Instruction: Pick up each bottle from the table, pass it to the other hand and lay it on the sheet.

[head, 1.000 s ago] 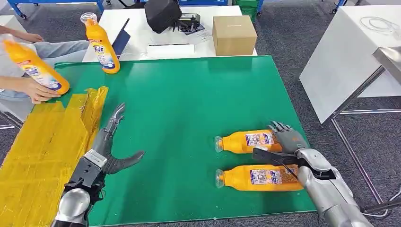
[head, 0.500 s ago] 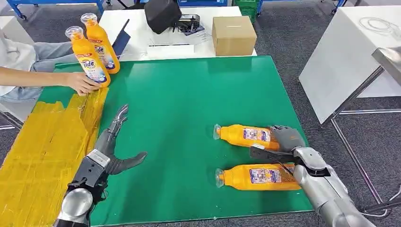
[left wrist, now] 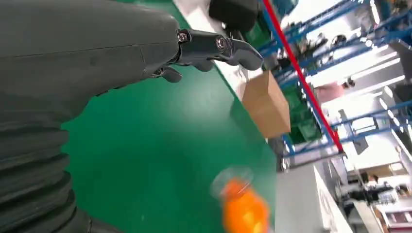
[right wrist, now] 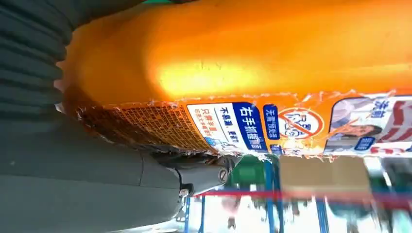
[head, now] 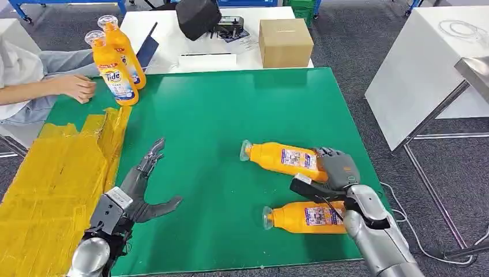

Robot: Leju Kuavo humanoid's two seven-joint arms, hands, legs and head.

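Note:
My right hand [head: 335,173] grips the base end of an orange detergent bottle [head: 279,157], which points its clear cap to the left, slightly tilted over the green mat [head: 230,109]. The right wrist view shows that bottle [right wrist: 252,63] close up against the grey thumb [right wrist: 97,184]. A second orange bottle [head: 305,217] lies on the mat just in front of that hand. My left hand [head: 141,184] is open, fingers spread, over the mat beside the yellow sheet [head: 52,184]. The left wrist view shows its fingers [left wrist: 218,46] and a blurred orange bottle [left wrist: 243,208].
Two more orange bottles [head: 113,72] [head: 124,43] stand upright at the mat's far left corner. A person's hand [head: 78,88] rests beside them. Behind the mat are a cardboard box [head: 285,42] and a black bag [head: 198,16]. A white table [head: 427,63] stands to the right.
My right hand closed on the farther lying bottle and carried it leftward. The person stood a bottle upright beside the other and drew the hand back. My left hand shifted slightly right.

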